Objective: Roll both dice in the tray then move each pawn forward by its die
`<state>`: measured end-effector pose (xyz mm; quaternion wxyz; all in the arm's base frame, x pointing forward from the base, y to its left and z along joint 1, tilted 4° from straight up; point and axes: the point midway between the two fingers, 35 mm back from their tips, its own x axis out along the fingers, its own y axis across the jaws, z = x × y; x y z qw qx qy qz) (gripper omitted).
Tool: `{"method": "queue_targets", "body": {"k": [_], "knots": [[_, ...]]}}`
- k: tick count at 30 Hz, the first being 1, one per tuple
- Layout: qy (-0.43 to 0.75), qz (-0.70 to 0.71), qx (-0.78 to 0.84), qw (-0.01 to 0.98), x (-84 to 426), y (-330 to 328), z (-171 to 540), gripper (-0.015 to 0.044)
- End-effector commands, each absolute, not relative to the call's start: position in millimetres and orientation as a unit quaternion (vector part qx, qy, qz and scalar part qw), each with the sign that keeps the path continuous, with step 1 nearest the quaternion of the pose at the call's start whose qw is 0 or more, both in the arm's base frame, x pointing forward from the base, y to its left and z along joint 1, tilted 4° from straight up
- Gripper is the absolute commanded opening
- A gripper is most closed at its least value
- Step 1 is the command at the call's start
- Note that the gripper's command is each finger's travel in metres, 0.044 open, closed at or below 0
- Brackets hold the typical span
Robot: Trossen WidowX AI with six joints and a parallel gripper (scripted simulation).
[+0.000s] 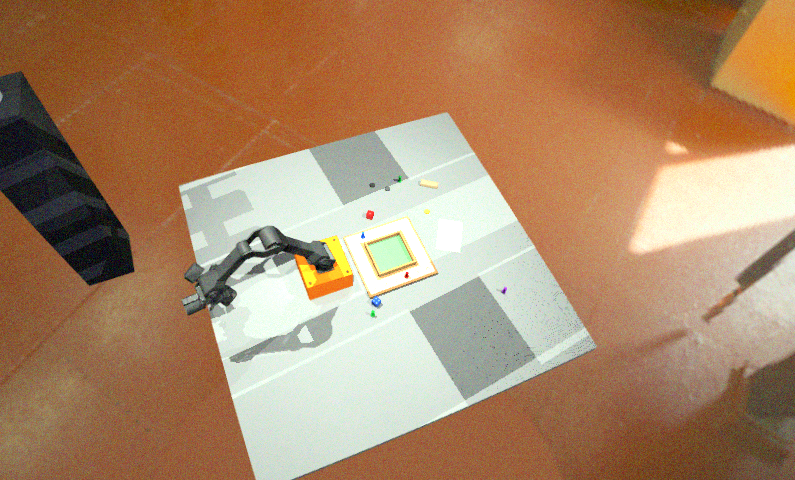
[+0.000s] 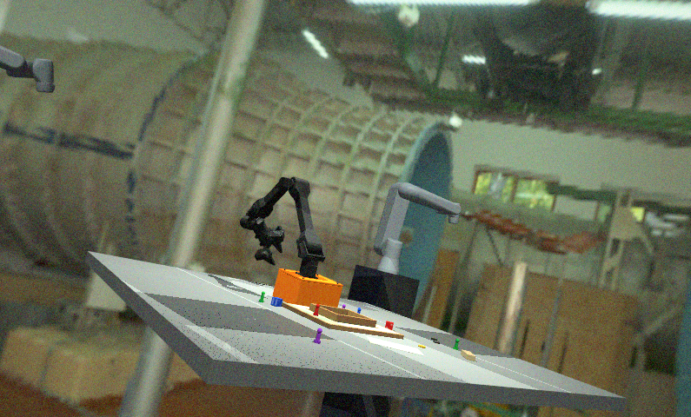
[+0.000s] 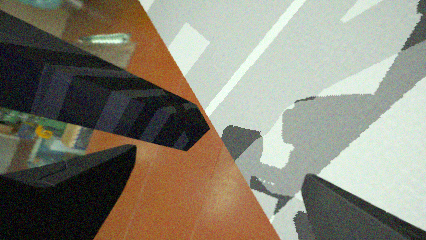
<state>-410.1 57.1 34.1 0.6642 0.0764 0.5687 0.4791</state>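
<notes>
One arm point(image 1: 268, 237) point(image 2: 304, 214) bent, tool point(image 1: 202, 304) point(image 2: 276, 255) point(image 3: 220, 168) open.

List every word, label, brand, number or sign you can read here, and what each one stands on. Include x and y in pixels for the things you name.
No readable text in any view.
Red die point(image 1: 369, 214) point(image 2: 388, 325): face marks too small to read.
Blue die point(image 1: 376, 302) point(image 2: 276, 301): marks too small to read.
White board point(image 1: 356, 261): any printing on it can't be made out.

The tray point(image 1: 414, 265) point(image 2: 370, 323) is open from above, its wall a low obstacle all round. The blue pawn point(image 1: 362, 236) point(image 2: 359, 310) and the red pawn point(image 1: 406, 275) point(image 2: 315, 309) stand outside that wall. The orange base box point(image 1: 330, 289) point(image 2: 307, 290) blocks a low pass beside the board point(image 1: 372, 293) point(image 2: 333, 324).
</notes>
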Motion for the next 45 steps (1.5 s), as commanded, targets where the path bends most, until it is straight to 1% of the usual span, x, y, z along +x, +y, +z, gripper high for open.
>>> {"method": "queue_targets", "body": {"k": [1,5,9,13,20,22,28,34,40,45], "knots": [[0.569,0.482,0.073,0.663,-410,54,34,0.0374],[0.566,0.534,0.004,0.628,-412,-8,33,0.0275],[0.555,0.588,-0.069,0.584,-402,-75,32,0.0275],[0.535,0.640,-0.142,0.534,-382,-140,30,0.0275],[0.482,0.715,-0.259,0.434,-325,-238,27,0.0275],[0.449,0.744,-0.291,0.402,-305,-257,24,0.0275],[0.369,0.797,-0.377,0.295,-231,-319,21,0.0275],[0.292,0.825,-0.447,0.186,-144,-362,22,0.0275],[0.205,0.837,-0.503,0.072,-49,-383,23,0.0275],[0.133,0.828,-0.545,-0.022,26,-382,23,0.0275]]}}
